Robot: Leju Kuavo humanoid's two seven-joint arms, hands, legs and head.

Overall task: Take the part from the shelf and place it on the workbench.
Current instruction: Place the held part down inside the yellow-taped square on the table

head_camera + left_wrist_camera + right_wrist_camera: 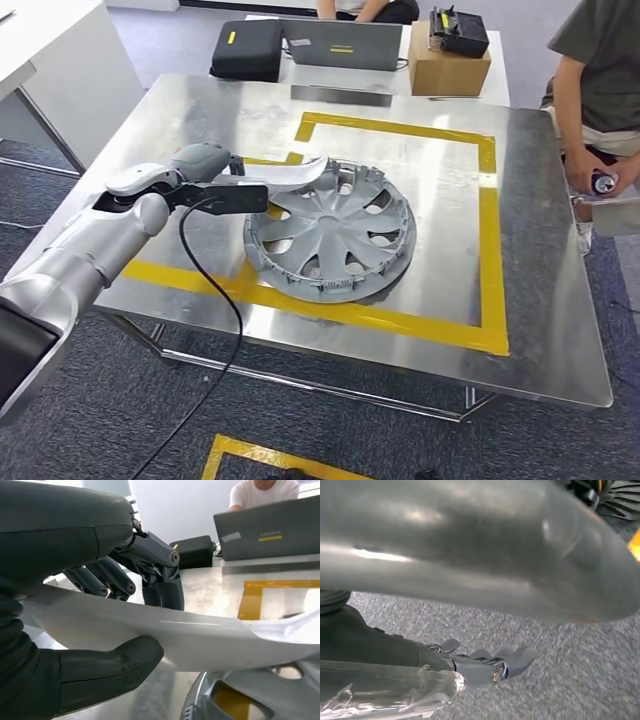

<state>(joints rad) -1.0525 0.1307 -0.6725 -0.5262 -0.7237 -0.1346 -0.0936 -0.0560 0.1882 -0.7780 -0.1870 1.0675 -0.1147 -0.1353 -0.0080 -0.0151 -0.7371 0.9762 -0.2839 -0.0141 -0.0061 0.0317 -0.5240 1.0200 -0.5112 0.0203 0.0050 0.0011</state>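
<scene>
A brushed steel bench (189, 120) fills the centre of the head view, its shiny top marked with a rectangle of yellow tape (489, 250). One round silver plastic hubcap (330, 231), with curved spokes and oval cut-outs, lies flat across the tape's left strip near the frame's middle. One long, smooth, pale grey curved part (290, 172) hangs over the hubcap's upper left edge, just above it. The left hand (198, 163), on a silver arm reaching in from the lower left, holds that part at its left end. In the left wrist view the part (196, 637) sits pinched between the thick grey thumb below and the dark fingers (113, 580) curled over its top. In the right wrist view the right hand (478, 667) hangs over grey speckled carpet, its fingers (508, 662) partly stretched out; whether they hold anything is unclear. At the frame's top stand one laptop (343, 45), one black case (247, 50) and one cardboard box (450, 70). A seated person (600, 90) is at the upper right.
</scene>
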